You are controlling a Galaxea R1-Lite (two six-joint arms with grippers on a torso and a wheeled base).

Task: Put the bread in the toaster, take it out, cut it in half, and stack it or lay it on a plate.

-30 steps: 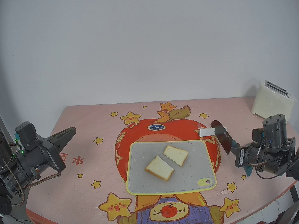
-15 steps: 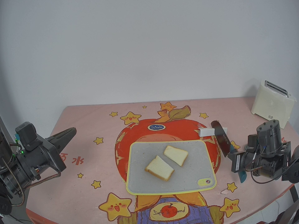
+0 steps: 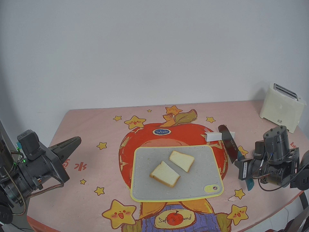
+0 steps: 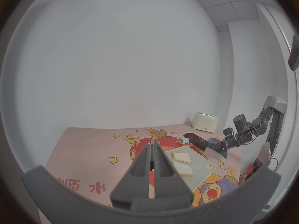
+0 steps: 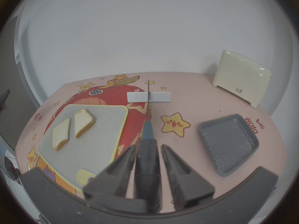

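Note:
Two bread halves (image 3: 182,160) (image 3: 164,174) lie side by side on the grey, yellow-rimmed cutting board (image 3: 199,178). My right gripper (image 3: 243,169) hovers off the board's right edge, shut on a knife (image 3: 229,143) by its teal handle. The black blade slants up and away over a white knife rest (image 3: 213,136). In the right wrist view the fingers (image 5: 124,168) clamp the handle (image 5: 147,131), the blade edge-on toward the rest (image 5: 137,97). The cream toaster (image 3: 281,107) stands at the far right corner. My left gripper (image 3: 72,142) is shut and empty above the table's left side.
A dark grey square plate (image 5: 229,142) sits on the table near the toaster (image 5: 241,77), to the right of the knife. The pink table (image 3: 96,126) with its cartoon apple print has free room on the left and behind the board.
My right arm has drawn down and slightly toward the board with the knife, the blade staying over the rest. The left arm has sunk a little. The bread has not moved.

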